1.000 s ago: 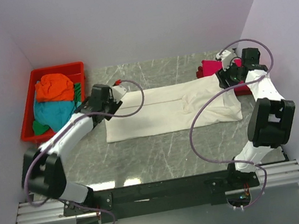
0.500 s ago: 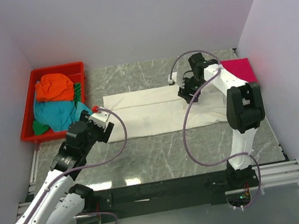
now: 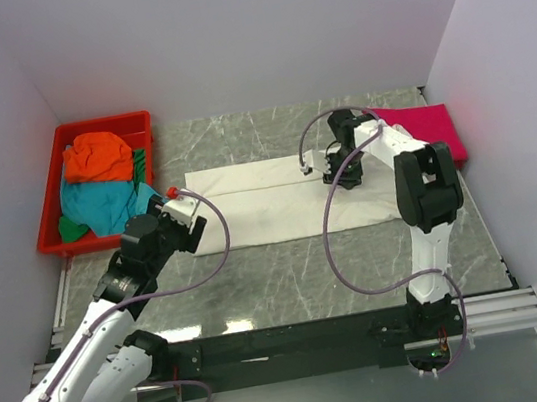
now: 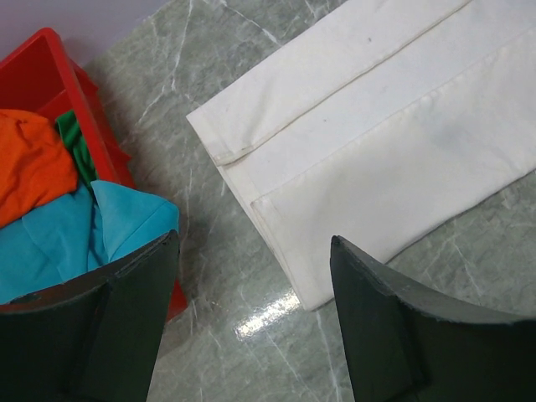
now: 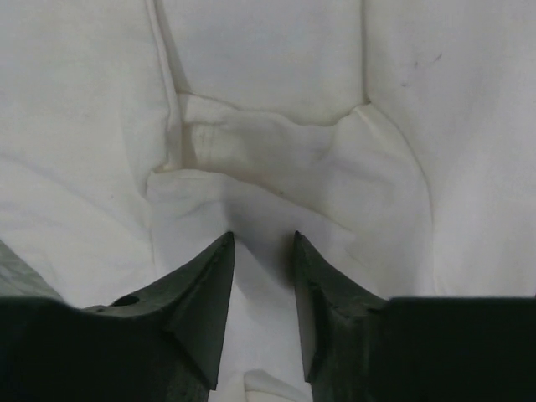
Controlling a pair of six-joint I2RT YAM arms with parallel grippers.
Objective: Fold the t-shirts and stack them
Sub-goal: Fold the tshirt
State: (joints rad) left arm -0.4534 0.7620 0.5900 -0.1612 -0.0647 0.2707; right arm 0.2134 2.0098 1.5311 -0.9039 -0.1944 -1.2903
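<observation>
Left hand (image 4: pixel 253 244) pulled back off white shirt (image 4: pixel 402 126), jaws wide, empty; shirt corner just ahead. Right hand (image 5: pixel 261 241) shifted over shirt's middle, jaws narrowing on crease, grip unclear. Cloth light, limp, bunches easily: take hem corners.

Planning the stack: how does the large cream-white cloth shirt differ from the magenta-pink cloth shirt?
The cream-white shirt is a long strip; the magenta-pink shirt is a smaller rectangle. The right tool is down on the cream-white shirt; the magenta-pink shirt has no tool on it. Both lie folded flat.
</observation>
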